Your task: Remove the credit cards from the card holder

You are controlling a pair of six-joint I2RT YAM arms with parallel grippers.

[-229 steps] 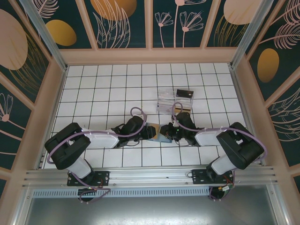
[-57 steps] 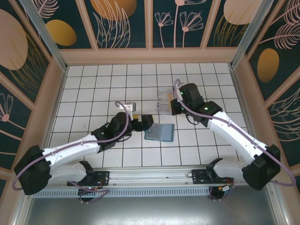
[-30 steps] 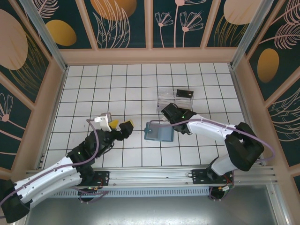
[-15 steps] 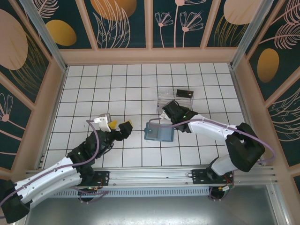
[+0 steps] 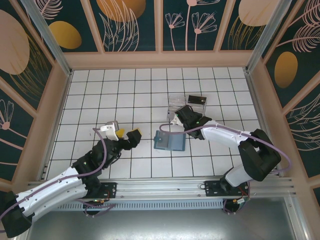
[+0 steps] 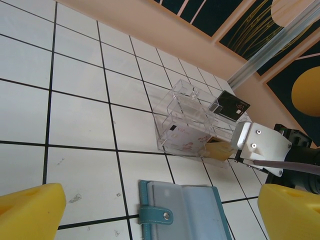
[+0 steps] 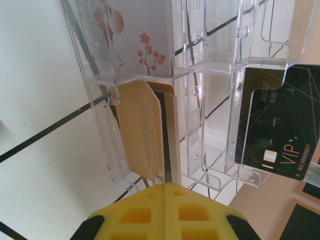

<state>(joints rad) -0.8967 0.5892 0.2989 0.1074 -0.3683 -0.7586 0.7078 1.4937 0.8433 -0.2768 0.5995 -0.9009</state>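
Observation:
The card holder (image 5: 170,141) lies open and flat on the tiles, teal with a snap strap, its grey sleeves facing up (image 6: 200,210). My right gripper (image 5: 175,119) is at the near corner of the clear plastic box (image 5: 179,105). It is shut (image 7: 165,189) on a beige credit card (image 7: 169,135) with a dark stripe. That card stands edge-on in a slot of the box. A cherry-blossom card (image 7: 137,45) stands in the box beside it. My left gripper (image 5: 123,131) hangs open to the left of the holder, its yellow fingers (image 6: 30,210) holding nothing.
A black VIP card (image 7: 280,125) leans at the far side of the clear box (image 6: 192,120). The right gripper's white block (image 6: 260,147) sits beside the box. Low peach walls (image 5: 160,59) ring the tiled floor.
My right gripper has moved from the card holder's right side up to the clear box with the card in it. The left arm has moved up and to the left and opened wide.

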